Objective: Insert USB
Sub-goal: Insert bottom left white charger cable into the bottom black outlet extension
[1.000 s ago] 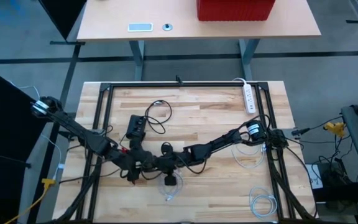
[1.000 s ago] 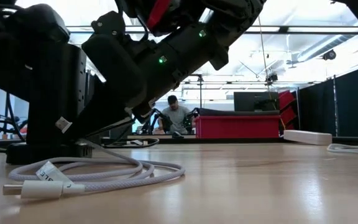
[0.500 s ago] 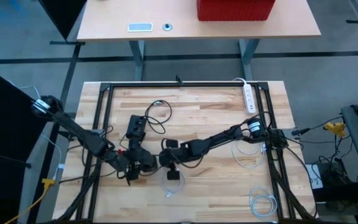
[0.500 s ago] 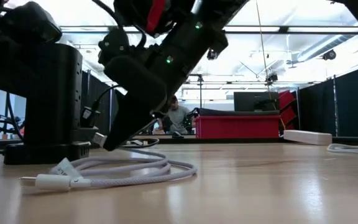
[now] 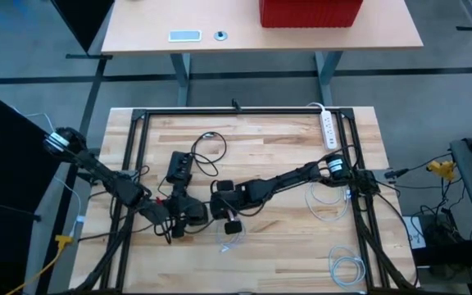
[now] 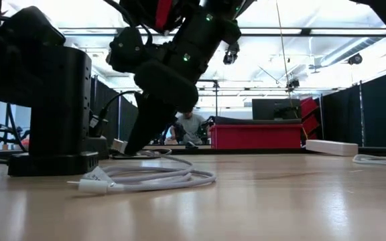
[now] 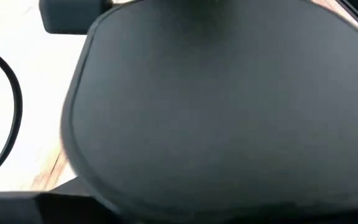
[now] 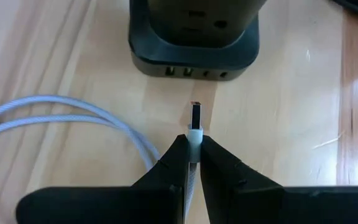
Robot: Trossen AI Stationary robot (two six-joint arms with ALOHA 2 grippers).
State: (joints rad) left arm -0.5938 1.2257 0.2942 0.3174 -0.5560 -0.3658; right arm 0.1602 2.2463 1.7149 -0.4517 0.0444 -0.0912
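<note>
A black charging tower (image 5: 190, 215) stands upright on the wooden table; its base shows a row of USB ports (image 8: 194, 73). My left gripper (image 5: 174, 220) is at the tower's top, which fills the left wrist view (image 7: 216, 106). My right gripper (image 8: 193, 142) is shut on the white USB cable's plug, and the plug's metal tip (image 8: 196, 115) points at the ports from a short gap away. The rest of the white cable (image 6: 149, 179) lies coiled on the table, its other plug end (image 6: 89, 187) resting flat. My right gripper pinches the cable's white plug body (image 8: 194, 133) between its two fingers, just behind the metal tip. The fingers slant down from the table's right side (image 6: 136, 140) and lie along the plug. The tip is clear of the table, and the cable trails slack behind.
A black power box with a dark cord (image 5: 179, 168) lies beyond the tower. A white power strip (image 5: 329, 129) and loose white cable coils (image 5: 326, 201) (image 5: 347, 269) lie to the right. Black frame rails (image 5: 133, 156) border the table. A person (image 6: 191, 124) sits far behind it.
My right gripper has tipped steeper, moving a little toward the far edge beside the tower. The white cable has been dragged along the table with it, and its free plug end has slid toward the gripper.
</note>
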